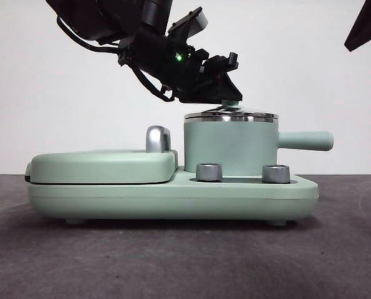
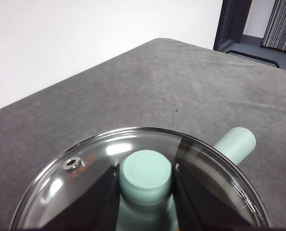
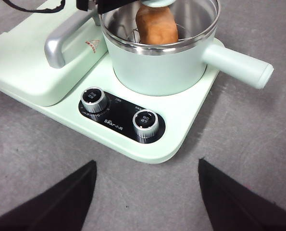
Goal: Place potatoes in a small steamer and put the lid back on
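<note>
The lid (image 2: 133, 183) is seated on the small steamer (image 1: 229, 149) — its knob (image 2: 146, 177) clamped by the left gripper (image 2: 146, 192), angled down; the right gripper (image 3: 147, 197) is held wide open, empty.

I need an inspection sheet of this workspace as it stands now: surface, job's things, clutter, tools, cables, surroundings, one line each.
Surface: grey table, bare parts look clean.
Job's things: potato lies inside the small steamer; glass lid sits on or just above the steel rim; which one, I cannot tell.
Clutter: nothing seen; the steamer stands on a mint cooker base with two knobs and a flat griddle cover.
Tools: left tool shut on the lid's mint knob; right tool open, held back above the table in front of the base.
Cables: black cable loops under the left arm.
Surroundings: white wall; dark frame and curtain in the left wrist view.
</note>
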`<action>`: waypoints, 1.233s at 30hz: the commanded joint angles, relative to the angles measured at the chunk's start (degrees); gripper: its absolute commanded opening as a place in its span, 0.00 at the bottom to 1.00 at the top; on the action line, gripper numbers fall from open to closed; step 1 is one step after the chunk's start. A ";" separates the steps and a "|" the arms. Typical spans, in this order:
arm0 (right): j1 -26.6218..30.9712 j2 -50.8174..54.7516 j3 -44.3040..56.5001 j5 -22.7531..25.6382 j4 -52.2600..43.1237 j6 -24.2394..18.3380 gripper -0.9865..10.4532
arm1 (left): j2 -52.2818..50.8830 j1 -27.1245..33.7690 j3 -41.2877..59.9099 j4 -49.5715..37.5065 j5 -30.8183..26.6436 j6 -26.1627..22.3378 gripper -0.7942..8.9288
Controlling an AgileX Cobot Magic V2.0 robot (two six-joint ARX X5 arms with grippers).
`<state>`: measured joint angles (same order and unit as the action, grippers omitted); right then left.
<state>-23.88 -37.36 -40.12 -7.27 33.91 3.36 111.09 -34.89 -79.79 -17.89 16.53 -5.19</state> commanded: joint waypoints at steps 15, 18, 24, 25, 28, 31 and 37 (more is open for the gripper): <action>-0.24 -0.33 -0.15 0.26 0.87 0.52 0.37 | 0.39 -0.04 -1.42 3.10 0.07 1.81 0.38; -0.24 -0.33 -0.15 0.26 0.85 0.52 0.37 | -1.81 0.02 -1.42 6.49 0.07 1.79 0.38; -0.24 -0.33 -0.15 0.26 0.83 0.52 0.37 | -8.55 0.74 -1.42 16.79 0.07 1.97 0.38; -0.24 -0.33 -0.15 0.26 0.83 0.55 0.37 | -9.75 0.98 -1.42 18.43 0.07 2.56 0.38; -0.24 -0.33 -0.15 0.24 0.77 0.55 0.37 | -13.35 2.36 -1.40 22.93 0.07 8.13 0.38; -0.24 -0.33 -0.15 0.22 0.77 0.57 0.37 | -16.52 4.42 -1.33 27.91 0.07 14.73 0.38; -0.24 -0.33 -0.15 0.22 0.77 0.57 0.37 | -24.55 7.58 3.39 33.86 0.07 15.08 0.38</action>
<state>-23.88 -37.39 -40.12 -7.27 35.16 3.36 87.26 -26.87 -76.31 16.29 16.45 8.93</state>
